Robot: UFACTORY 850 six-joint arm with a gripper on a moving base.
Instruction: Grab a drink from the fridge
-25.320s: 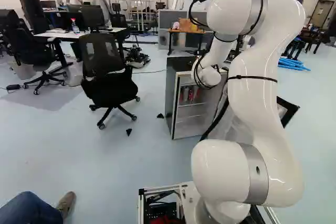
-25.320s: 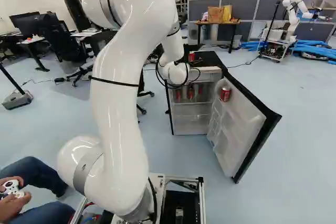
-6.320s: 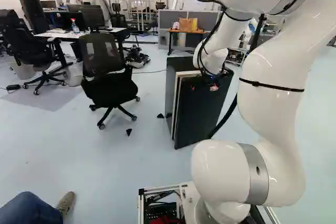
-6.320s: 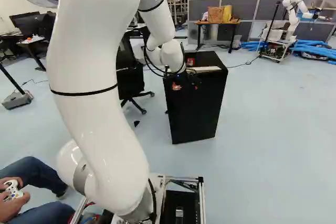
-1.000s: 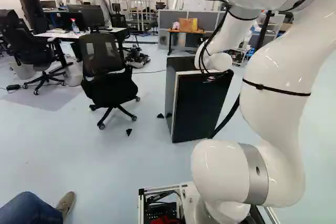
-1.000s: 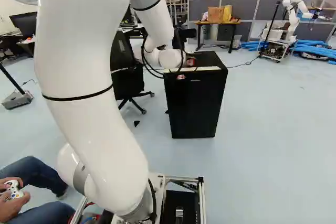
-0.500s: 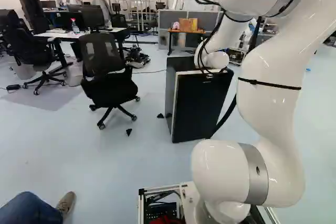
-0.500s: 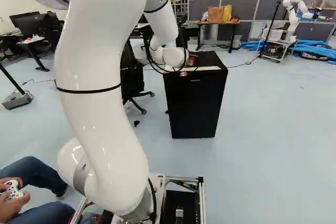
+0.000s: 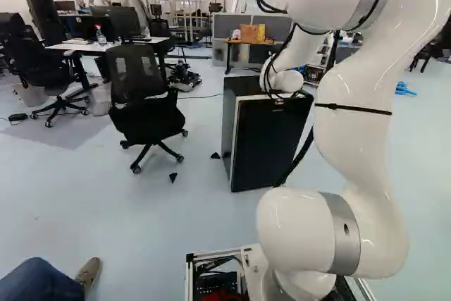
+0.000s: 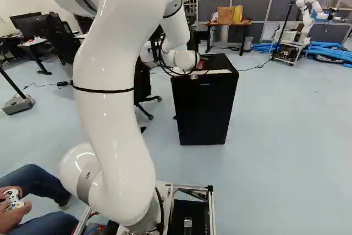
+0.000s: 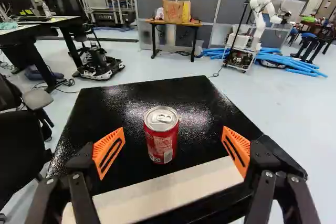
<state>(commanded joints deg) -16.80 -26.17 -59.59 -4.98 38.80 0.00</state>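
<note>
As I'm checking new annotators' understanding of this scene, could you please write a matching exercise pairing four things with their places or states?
Things:
1. Drink can
2. Fridge door
3. End effector
4. Paper bag

Places or states:
A. Open, its pads orange
B. Standing on the far table
C. Shut
D. Upright on the fridge top

Pairs: 1-D, 2-C, 3-A, 4-B

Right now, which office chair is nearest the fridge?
The mesh-backed chair just left of the fridge in the left base view. It stands next to it; a second chair is at that view's left edge, beside the white-topped desk.
</note>
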